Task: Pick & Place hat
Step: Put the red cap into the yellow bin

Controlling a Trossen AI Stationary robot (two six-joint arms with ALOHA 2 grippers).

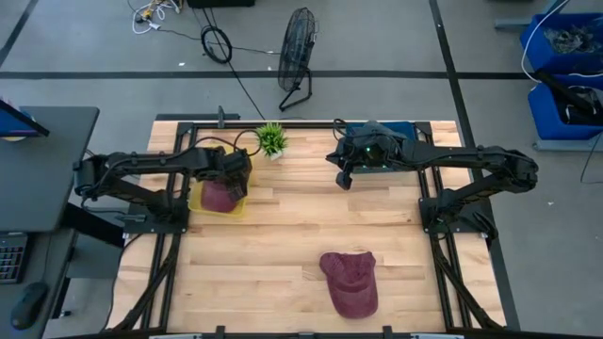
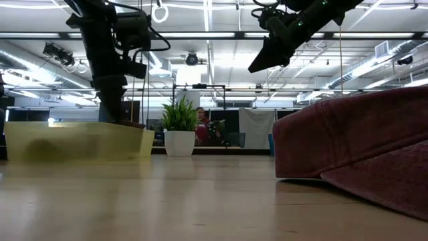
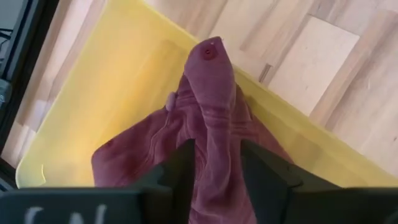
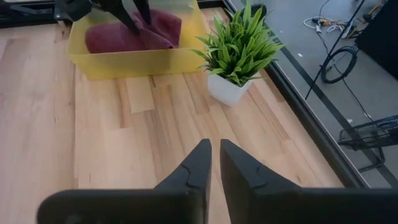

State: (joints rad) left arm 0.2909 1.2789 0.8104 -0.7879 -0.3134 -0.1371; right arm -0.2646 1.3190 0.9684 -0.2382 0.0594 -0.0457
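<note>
Two maroon hats show. One hat [image 1: 219, 196] lies in a yellow bin [image 1: 195, 202] near the table's left side, and my left gripper [image 3: 217, 149] stands over it, opening. In the right wrist view the same hat [image 4: 112, 34] shows inside the bin [image 4: 140, 62]. The second hat [image 1: 350, 282] rests flat on the wood near the table's near edge, and fills the low view's right side [image 2: 361, 147]. My right gripper [image 4: 214, 152] hangs above the far middle of the table [image 1: 344, 177], shut and holding nothing. My left gripper is letting go of a raised fold of the hat's crown [image 3: 214, 124] between its two fingers [image 3: 183, 165], coming from above and pointing down into the bin. The fold runs on past the fingers to the top button [image 3: 208, 51]. The rest of the hat lies in the bin.
A small potted plant [image 1: 271, 139] stands at the far edge, right of the bin. A blue object [image 1: 400, 129] lies at the far edge under the right arm. Bare wood stretches between the bin and the second hat. A person [image 2: 200, 124] shows far off in the room.
</note>
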